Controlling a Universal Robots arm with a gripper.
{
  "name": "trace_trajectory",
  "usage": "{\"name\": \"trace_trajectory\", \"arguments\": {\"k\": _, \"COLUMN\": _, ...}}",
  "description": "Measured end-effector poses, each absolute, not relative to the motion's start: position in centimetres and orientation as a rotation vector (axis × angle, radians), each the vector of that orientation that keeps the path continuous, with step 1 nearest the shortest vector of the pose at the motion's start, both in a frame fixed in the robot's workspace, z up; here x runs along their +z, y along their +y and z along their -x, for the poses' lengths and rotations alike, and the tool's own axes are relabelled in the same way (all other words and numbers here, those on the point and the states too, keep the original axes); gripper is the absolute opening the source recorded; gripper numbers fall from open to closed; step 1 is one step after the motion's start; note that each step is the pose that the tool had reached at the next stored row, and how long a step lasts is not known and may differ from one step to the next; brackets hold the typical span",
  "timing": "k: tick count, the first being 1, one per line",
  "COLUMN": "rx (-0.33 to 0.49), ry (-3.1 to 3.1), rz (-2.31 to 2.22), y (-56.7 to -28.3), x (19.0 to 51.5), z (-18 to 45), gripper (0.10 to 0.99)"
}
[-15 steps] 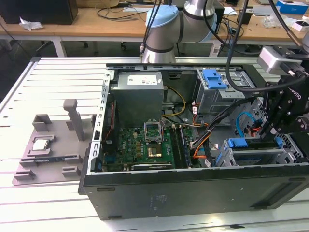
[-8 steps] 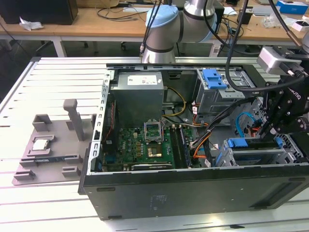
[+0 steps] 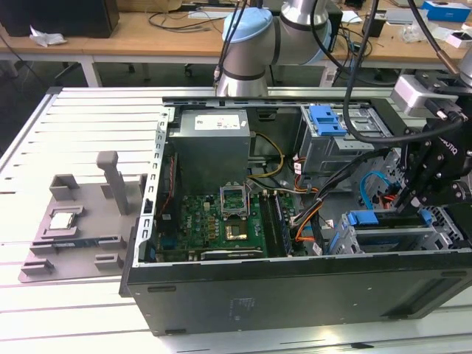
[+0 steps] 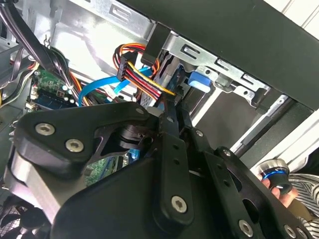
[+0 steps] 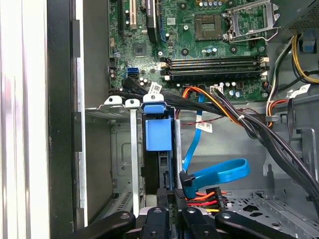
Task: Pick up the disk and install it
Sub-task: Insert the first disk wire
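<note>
Lying open on a slatted metal table (image 3: pixel 74 118), a black computer case (image 3: pixel 295 295) is seen in the exterior view, and everything else is placed in relation to it. The arm (image 3: pixel 254 37) is reached over the case's far wall, and the gripper (image 3: pixel 408 200) is lowered inside the case at the end toward the exterior view's right, directly over a grey drive cage (image 3: pixel 391 240) set against the near wall. In the first wrist view the gripper (image 5: pixel 169 196) is seen clenched on the disk (image 5: pixel 163 169), which is shown edge-on as a narrow dark strip slotted upright between two silver rails of that cage (image 5: pixel 134 164). A blue plastic tab (image 5: pixel 158 132) is found at the far end of the same slot, and whether it belongs to the disk or to the cage cannot be told. A flat blue cable (image 5: pixel 219 174) is looped beside the cage, with a bundle of red, orange and black wires (image 5: pixel 204 196) close to the gripper. The green motherboard (image 3: pixel 221 221) is laid on the case floor near the middle, and a grey power supply (image 3: pixel 214 144) is mounted against the far wall. A second cage with a blue latch (image 3: pixel 328 119) is fixed in the far corner. Outside the case, toward the exterior view's left, a grey holder (image 3: pixel 81 221) with a small square chip (image 3: pixel 63 219) is set on the table.
</note>
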State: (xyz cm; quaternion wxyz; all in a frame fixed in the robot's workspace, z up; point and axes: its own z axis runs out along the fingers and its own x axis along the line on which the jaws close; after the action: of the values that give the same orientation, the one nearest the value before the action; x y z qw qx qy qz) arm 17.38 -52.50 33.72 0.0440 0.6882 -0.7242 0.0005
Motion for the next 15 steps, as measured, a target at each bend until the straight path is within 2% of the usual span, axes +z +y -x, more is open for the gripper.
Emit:
{"name": "trace_trajectory", "arguments": {"k": 9, "rx": -0.001, "ry": -2.214, "rz": -2.104, "y": -52.5, "x": 33.3, "z": -17.4, "gripper": 0.176}}
{"name": "trace_trajectory", "arguments": {"k": 10, "rx": 0.001, "ry": -2.214, "rz": -2.104, "y": -52.5, "x": 33.3, "z": -17.4, "gripper": 0.239}}
{"name": "trace_trajectory", "arguments": {"k": 11, "rx": 0.001, "ry": -2.214, "rz": -2.103, "y": -52.5, "x": 33.3, "z": -17.4, "gripper": 0.239}}
{"name": "trace_trajectory", "arguments": {"k": 15, "rx": 0.001, "ry": -2.213, "rz": -2.103, "y": -52.3, "x": 35.1, "z": -17.4, "gripper": 0.239}}
